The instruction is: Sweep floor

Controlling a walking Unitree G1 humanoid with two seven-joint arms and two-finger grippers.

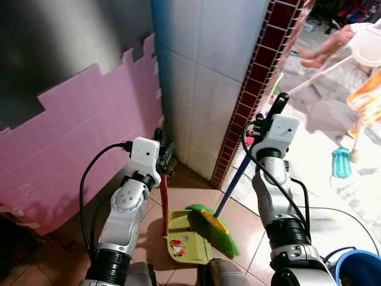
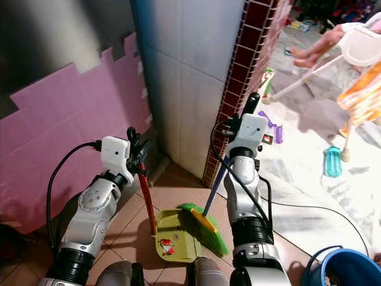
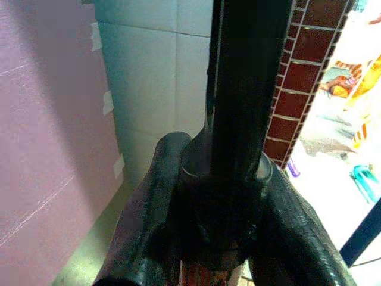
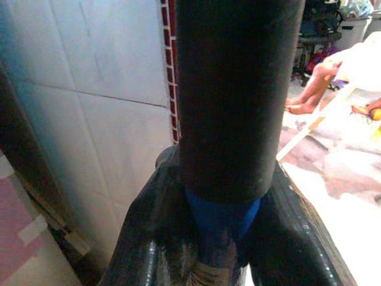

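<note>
The left gripper [image 1: 165, 156] is clamped round the red handle of a yellow-green dustpan [image 1: 188, 237], which is stood on the brown floor tiles [image 1: 250, 226] with red scraps inside. The right gripper [image 1: 271, 113] is closed on the blue broom handle [image 1: 233, 183]; its green bristles [image 1: 217, 229] are rested on the pan's edge, near the tiled corner.

I count one dustpan [image 1: 186, 233], olive green, on the floor below my left pincer [image 1: 165, 156], which clamps its single red handle [image 1: 164, 205]. One broom [image 1: 217, 229] with green bristles hangs from my right pincer [image 1: 272, 113]. About three small red scraps [image 1: 177, 246] lie in the pan. One blue bucket [image 1: 358, 269] sits beside my right arm.
</note>
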